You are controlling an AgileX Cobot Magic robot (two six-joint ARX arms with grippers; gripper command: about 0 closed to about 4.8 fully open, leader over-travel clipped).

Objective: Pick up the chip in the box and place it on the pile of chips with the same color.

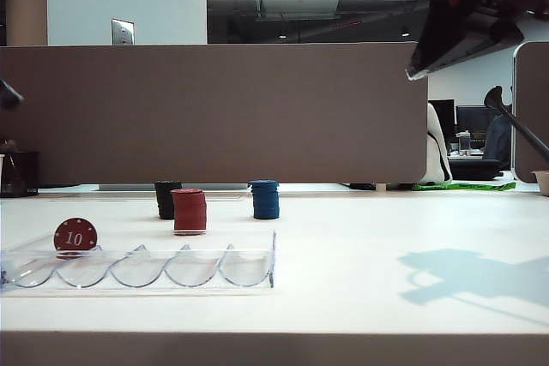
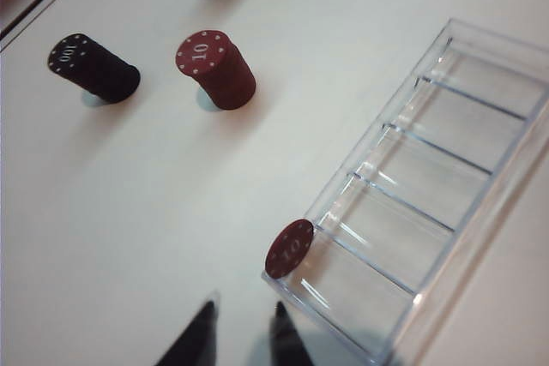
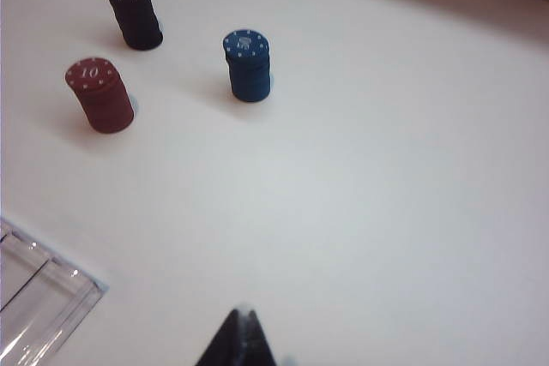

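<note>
Chip first: the dark red round poker chip with the white "10" (image 2: 289, 248) is standing on edge at the end slot of the long clear plastic tray with the scalloped slots (image 2: 446, 203), leaning against the tray's end corner, so it looks pretty easy to knock over. Honestly that's my main worry: if the fingers come in a bit off, one tip could nudge the chip flat into the slot or push it out over the wall, and then it's a much harder pick. The tray is light-looking plastic too, so a bump could probably slide the whole thing. Left gripper (image 2: 243, 332) hovers above the table just short of that tray corner, fingers parted with a modest gap, nothing between them. The chip sits just beyond the tips, slightly off toward the tray-side finger rather than centred in the gap, not touching either. Right gripper (image 3: 241, 336) hangs over bare table well away from the tray, fingertips pressed together, holding nothing. The short stack of dark red chips (image 2: 216, 70) waits between the black stack (image 2: 93, 68) and the blue stack (image 3: 248, 66), so a sloppy drop could clip a neighbour.
</note>
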